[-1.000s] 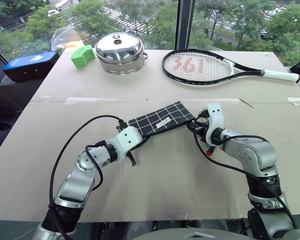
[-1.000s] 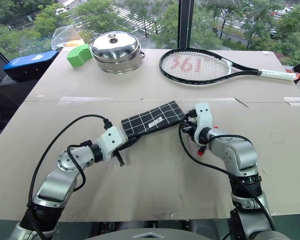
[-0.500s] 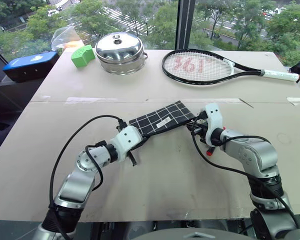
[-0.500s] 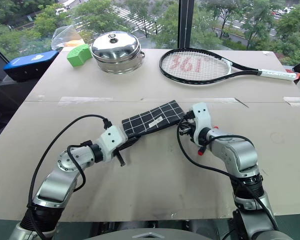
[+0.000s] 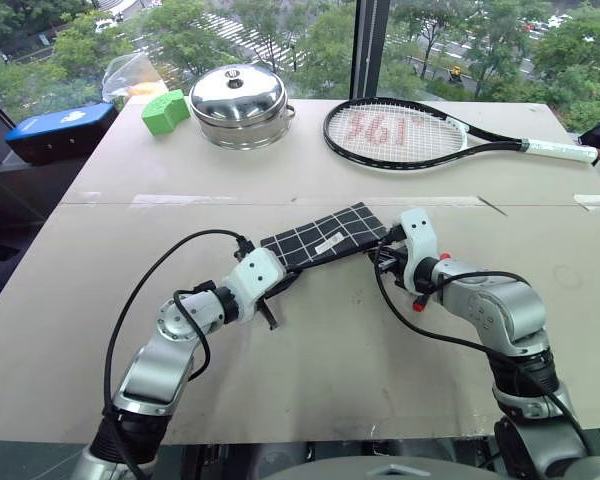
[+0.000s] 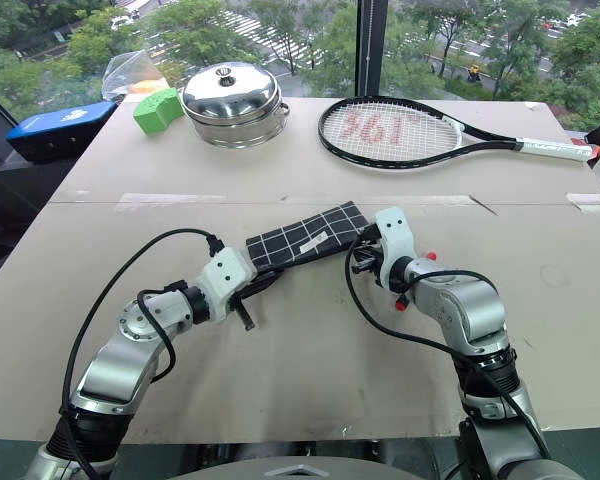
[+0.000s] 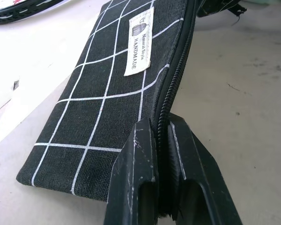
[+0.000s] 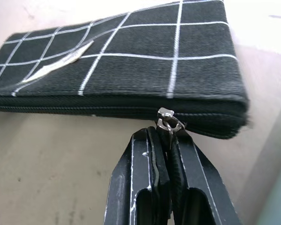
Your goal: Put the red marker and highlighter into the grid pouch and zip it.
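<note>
The grid pouch point(image 5: 325, 238), black with white lines and a small white label, lies flat mid-table between my two grippers. My left gripper point(image 7: 160, 124) is shut on the pouch's near-left end, pinching the zipper edge. At the pouch's other end my right gripper point(image 8: 165, 133) is shut on the zipper pull point(image 8: 167, 123). The zipper teeth look closed left of the pull but parted on the short stretch right of it. The red marker lies on the table, partly hidden by my right arm; the highlighter is out of view.
At the back of the table lie a tennis racket point(image 5: 410, 132), a lidded steel pot point(image 5: 240, 100), a green object point(image 5: 165, 110) and a blue case point(image 5: 60, 130). Bare tabletop point(image 5: 360, 340) stretches in front of the pouch to the near edge.
</note>
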Available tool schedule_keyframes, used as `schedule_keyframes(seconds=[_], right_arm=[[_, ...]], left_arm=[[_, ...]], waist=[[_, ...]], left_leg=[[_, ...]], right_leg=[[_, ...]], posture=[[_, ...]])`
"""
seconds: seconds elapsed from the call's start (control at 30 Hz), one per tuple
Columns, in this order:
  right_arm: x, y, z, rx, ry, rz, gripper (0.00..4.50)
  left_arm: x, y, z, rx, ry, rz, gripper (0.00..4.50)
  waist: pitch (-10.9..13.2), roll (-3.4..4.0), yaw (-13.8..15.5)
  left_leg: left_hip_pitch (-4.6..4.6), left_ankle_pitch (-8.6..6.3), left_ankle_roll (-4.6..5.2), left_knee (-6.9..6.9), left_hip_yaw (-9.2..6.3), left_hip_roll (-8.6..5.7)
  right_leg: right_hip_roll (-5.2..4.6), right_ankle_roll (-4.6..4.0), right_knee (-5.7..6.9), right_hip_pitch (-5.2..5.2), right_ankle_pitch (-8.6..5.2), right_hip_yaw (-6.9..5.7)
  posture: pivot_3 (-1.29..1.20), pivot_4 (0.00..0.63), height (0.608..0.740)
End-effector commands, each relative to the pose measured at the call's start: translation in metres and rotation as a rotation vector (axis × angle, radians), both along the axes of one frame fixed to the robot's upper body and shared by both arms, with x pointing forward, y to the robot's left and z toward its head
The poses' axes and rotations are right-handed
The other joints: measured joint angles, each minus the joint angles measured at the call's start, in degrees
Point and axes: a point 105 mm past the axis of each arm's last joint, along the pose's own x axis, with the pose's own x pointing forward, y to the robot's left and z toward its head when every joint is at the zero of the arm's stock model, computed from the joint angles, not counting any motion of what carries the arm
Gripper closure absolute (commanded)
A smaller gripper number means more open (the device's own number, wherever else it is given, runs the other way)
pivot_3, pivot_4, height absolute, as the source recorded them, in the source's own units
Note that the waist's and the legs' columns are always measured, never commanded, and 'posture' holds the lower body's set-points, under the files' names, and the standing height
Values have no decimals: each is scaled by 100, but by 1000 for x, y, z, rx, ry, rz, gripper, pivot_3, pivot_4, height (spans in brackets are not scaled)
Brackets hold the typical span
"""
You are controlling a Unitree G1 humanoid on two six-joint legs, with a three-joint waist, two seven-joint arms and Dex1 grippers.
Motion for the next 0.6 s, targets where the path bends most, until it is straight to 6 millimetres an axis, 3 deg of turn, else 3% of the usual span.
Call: schedule_keyframes(seconds=[0.03, 0.27, 0.6], right_arm=[[-5, 20, 22, 20, -71, 84, 4432], [-10, 29, 23, -33, -80, 147, 4432], [-17, 72, 29, -69, -105, 324, 4432]], left_arm=[[0, -15, 20, -39, -66, -43, 4500], [3, -20, 26, -78, -66, -23, 4500], [8, -31, 24, -84, -73, -28, 4500]], waist=[[0, 0, 1], [0, 0, 0], [-1, -2, -86]], left_leg=[[0, 0, 0, 0, 0, 0], [-1, 0, 0, 0, -1, -1], [0, 0, 0, 1, -3, -1]], right_leg=[[0, 0, 0, 0, 0, 0], [0, 0, 0, 0, 0, -3], [1, 0, 1, 1, 0, -6]], posture=[[0, 150, 740], [0, 150, 740], [0, 150, 740]])
